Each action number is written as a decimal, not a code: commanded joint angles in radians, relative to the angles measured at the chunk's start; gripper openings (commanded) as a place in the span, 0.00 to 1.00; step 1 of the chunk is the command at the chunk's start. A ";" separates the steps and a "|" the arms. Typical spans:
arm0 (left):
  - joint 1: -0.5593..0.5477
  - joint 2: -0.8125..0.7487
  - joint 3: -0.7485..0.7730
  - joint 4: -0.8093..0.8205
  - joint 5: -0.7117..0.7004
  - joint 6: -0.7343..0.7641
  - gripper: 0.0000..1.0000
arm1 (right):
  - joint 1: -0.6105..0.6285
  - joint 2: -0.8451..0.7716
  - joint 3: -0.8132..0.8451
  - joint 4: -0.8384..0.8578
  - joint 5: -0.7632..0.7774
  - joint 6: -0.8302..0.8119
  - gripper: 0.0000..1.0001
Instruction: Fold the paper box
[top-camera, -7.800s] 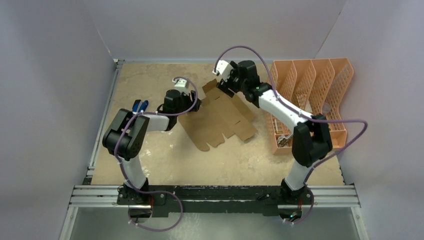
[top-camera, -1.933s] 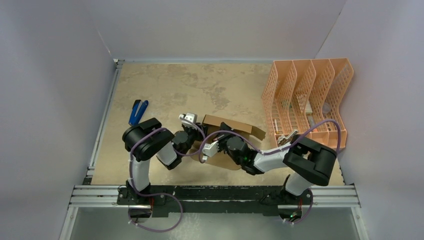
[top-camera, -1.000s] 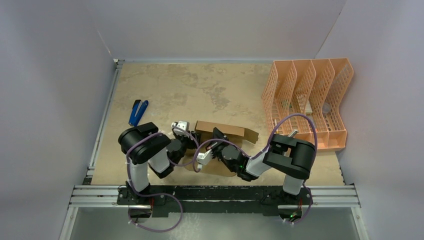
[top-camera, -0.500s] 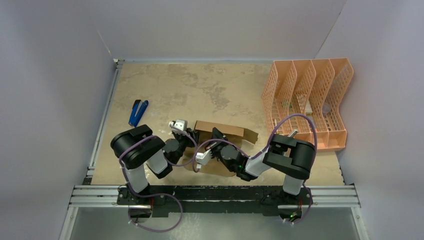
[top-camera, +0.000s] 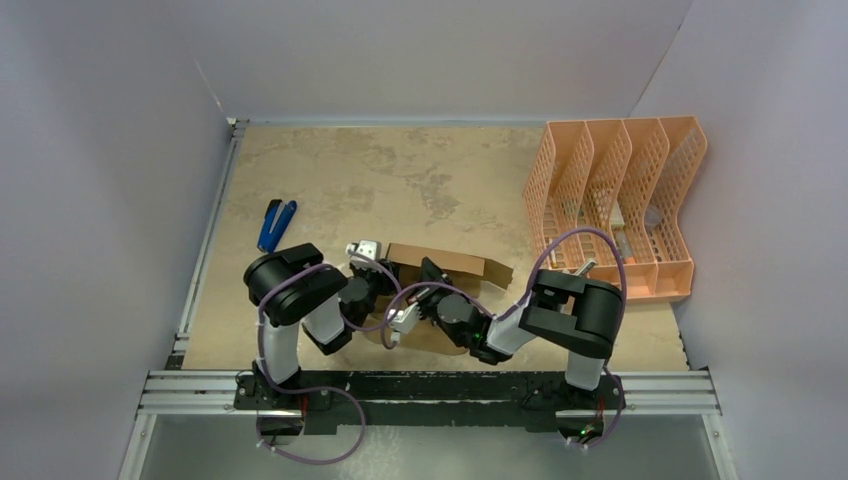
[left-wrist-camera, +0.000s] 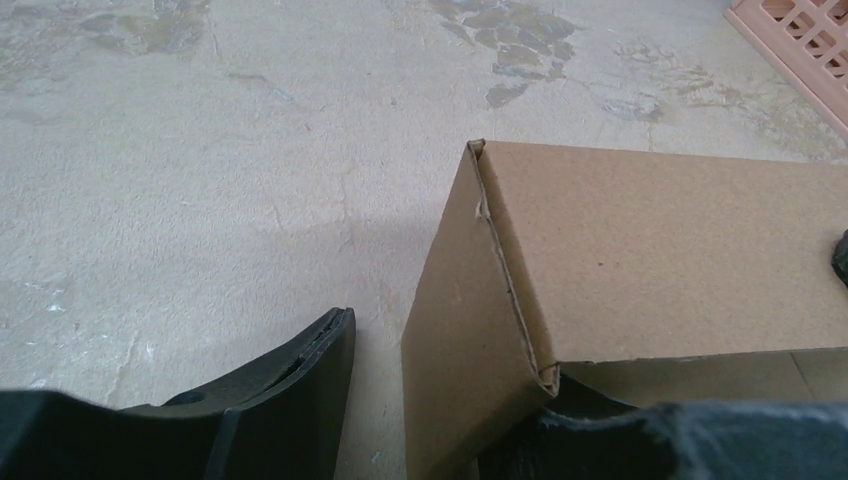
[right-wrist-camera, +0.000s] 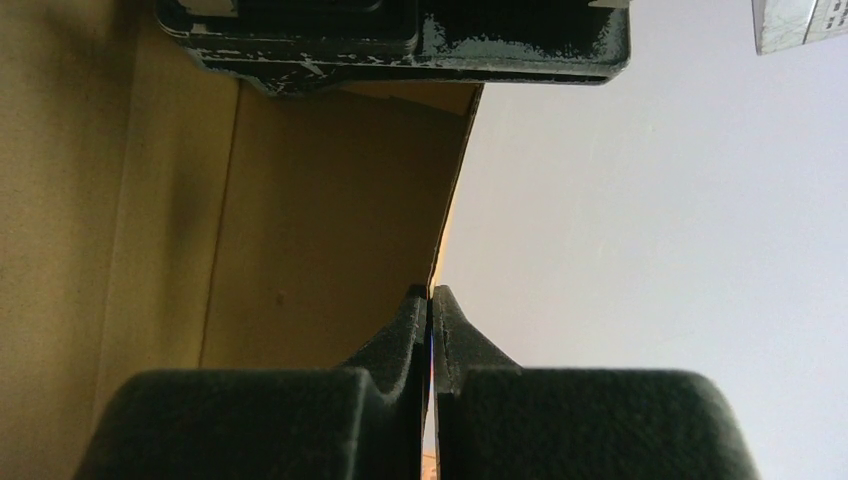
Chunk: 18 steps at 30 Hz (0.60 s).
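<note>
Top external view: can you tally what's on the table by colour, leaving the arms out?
Brown: 1, the paper box
Peach-orange: 1, the file organizer
Blue: 1, a small tool
Total: 3. Small bits inside the organizer are too unclear to count.

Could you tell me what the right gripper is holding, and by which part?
The right gripper pinches the plain brown cardboard box by a panel's thin edge.
</note>
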 joint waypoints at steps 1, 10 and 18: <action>0.006 -0.001 -0.014 0.206 -0.070 -0.021 0.46 | 0.023 0.061 0.010 0.004 0.018 -0.019 0.00; 0.006 -0.259 -0.135 0.032 -0.025 -0.062 0.60 | 0.024 0.105 0.023 0.075 0.030 -0.069 0.00; 0.007 -0.596 -0.221 -0.172 -0.051 -0.127 0.60 | 0.024 0.106 0.033 0.073 0.025 -0.080 0.00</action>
